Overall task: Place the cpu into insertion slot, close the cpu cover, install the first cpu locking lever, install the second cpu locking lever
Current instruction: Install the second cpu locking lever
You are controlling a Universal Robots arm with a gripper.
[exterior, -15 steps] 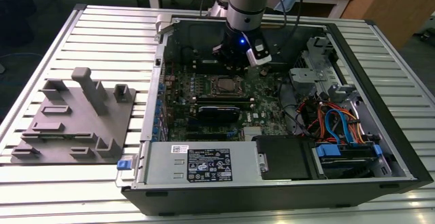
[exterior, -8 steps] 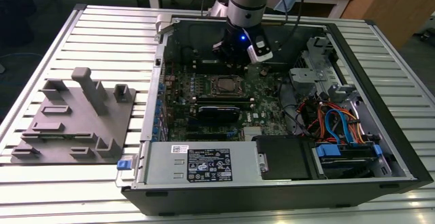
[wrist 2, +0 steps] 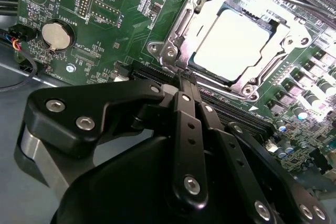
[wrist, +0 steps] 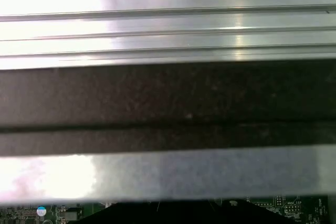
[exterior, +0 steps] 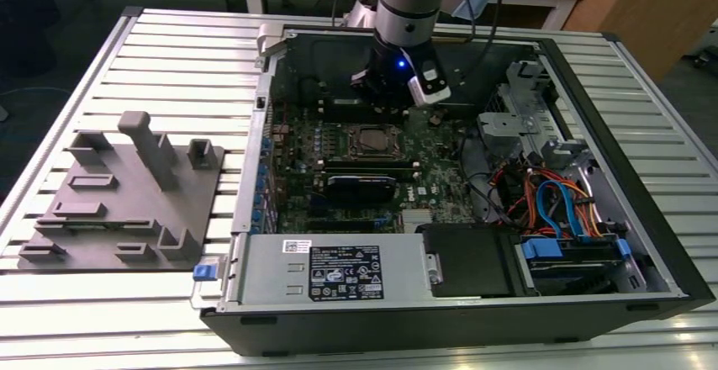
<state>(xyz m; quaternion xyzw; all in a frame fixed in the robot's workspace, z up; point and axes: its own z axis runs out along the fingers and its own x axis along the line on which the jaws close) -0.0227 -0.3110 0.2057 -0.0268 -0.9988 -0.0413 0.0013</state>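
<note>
Fingers (wrist 2: pixel 185 109) of the gripper (wrist 2: pixel 182 80) lie pressed together in the second wrist view, clenched with nothing visible between them, their tips hanging just short of the near edge of the socket. Just past those tips sits the cpu (wrist 2: pixel 234 44), flat in the insertion slot (wrist 2: pixel 176 32), its pale metal top showing through the opening of the cpu cover (wrist 2: pixel 261 74), which lies down around it.

The chip itself would handle as light, stiff and fragile on its underside; seated as it is, its edges are taken by the frame. That frame is thin sheet metal, springy, slippery and best pushed on its rim instead of the centre. A thin rod running along the far side of the socket is probably a locking lever, though its latch state is hard to read from here.

Room is tight: a long black card slot (wrist 2: pixel 220 103) lies between fingertips and socket, and small capacitors (wrist 2: pixel 294 111) crowd one side.

Farther off, in the exterior view, the gripper (exterior: pixel 393 105) hangs inside the computer case (exterior: pixel 628 294), behind the socket (exterior: pixel 367 141), with the case's back wall close behind the arm and cables (exterior: pixel 550 198) toward the exterior view's right.
</note>
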